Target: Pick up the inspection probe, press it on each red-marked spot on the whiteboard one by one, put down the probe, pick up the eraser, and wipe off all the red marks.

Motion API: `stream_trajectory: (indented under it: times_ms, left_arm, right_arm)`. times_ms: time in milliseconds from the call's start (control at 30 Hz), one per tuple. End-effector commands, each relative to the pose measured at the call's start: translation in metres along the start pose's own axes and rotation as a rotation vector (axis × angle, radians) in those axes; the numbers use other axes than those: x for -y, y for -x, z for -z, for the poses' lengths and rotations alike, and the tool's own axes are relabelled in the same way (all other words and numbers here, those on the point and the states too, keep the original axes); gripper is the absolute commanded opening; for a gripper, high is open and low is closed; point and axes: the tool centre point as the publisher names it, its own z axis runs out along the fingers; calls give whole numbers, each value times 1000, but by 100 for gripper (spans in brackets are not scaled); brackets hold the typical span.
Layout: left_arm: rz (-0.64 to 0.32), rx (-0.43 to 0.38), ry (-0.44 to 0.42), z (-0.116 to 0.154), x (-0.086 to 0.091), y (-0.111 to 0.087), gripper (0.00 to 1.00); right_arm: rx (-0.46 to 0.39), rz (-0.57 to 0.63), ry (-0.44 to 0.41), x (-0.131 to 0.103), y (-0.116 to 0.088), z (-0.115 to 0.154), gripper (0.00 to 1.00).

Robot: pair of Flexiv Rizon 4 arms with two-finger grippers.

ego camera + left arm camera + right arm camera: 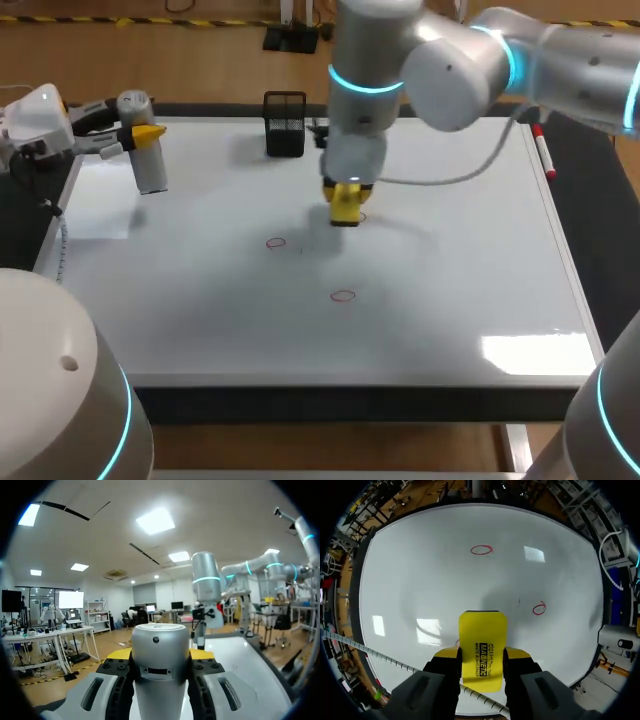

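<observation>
The silver cylindrical probe [150,155] stands upright over the whiteboard's [450,260] far left corner. My left gripper [140,138] is shut on it. In the left wrist view the probe [160,665] fills the gap between that gripper's [160,655] fingers. My right gripper [347,200] is shut on the yellow eraser [347,205], which is held in the air above the board's middle. In the right wrist view the eraser [482,650] sits between that gripper's [481,655] fingers. Ahead of it lie two red circles [481,550] [539,609]. The head view shows those red circles [276,242] [343,295] nearer the front.
A black mesh holder [285,125] stands at the board's back edge, just left of my right arm. A red marker [543,152] lies along the right edge. A coiled cable [380,655] runs beside the right gripper.
</observation>
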Motion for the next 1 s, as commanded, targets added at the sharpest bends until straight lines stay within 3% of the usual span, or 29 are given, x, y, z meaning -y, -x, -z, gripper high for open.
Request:
stream_trajectory:
  times_ms: [33,333,600,800,1000]
  left_arm:
    - [0,2,2,0,2,-1,0]
    - [0,2,2,0,2,-1,0]
    - [0,2,2,0,2,-1,0]
    - [0,2,2,0,2,-1,0]
    - [0,2,2,0,2,-1,0]
  right_arm:
    - [-51,32,10,-4,40,-11,0]
    - [-65,99,22,-24,92,-24,0]
    - [-67,124,14,-37,125,-35,0]
    - [-56,142,5,-45,138,-37,0]
    - [-61,146,-7,-46,136,-42,0]
